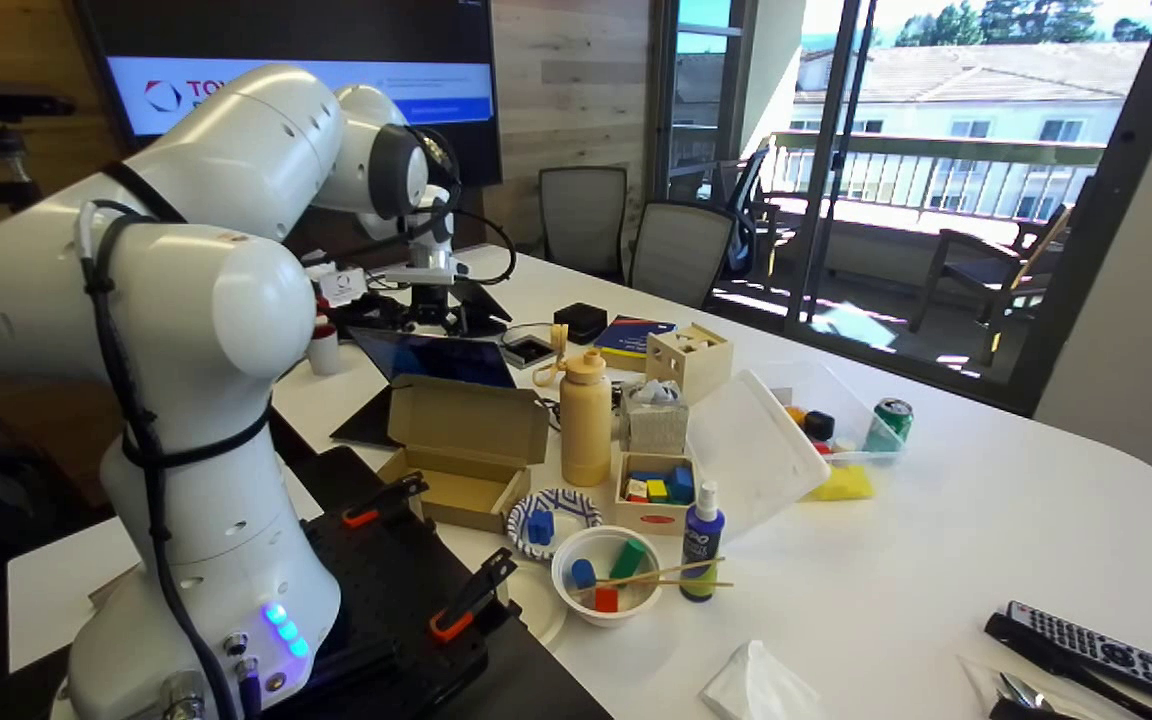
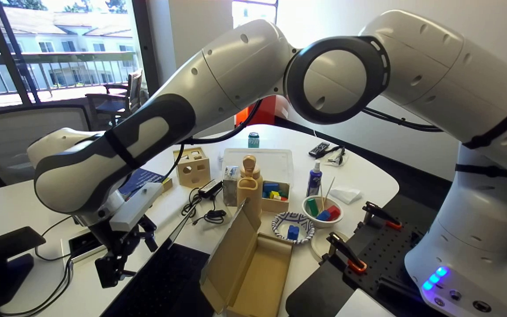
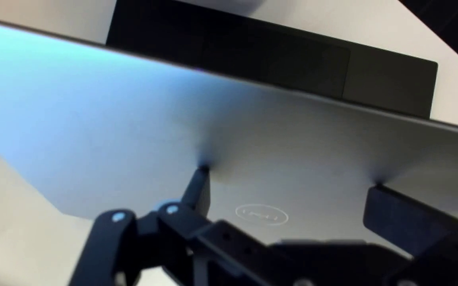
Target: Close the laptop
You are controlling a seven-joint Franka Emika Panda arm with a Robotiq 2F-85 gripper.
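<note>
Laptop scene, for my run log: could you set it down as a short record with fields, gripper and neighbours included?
object: laptop, open, on the white table
lid: lid raised, an oval logo on its outer face
gripper: gripper open, fingers apart at the lid's outer face
contact: fingertips look very near or touching; the pictures don't settle which
beside laptop: cardboard box, its flap up
past the box: tan bottle, upright
task status: laptop not yet closed
</note>
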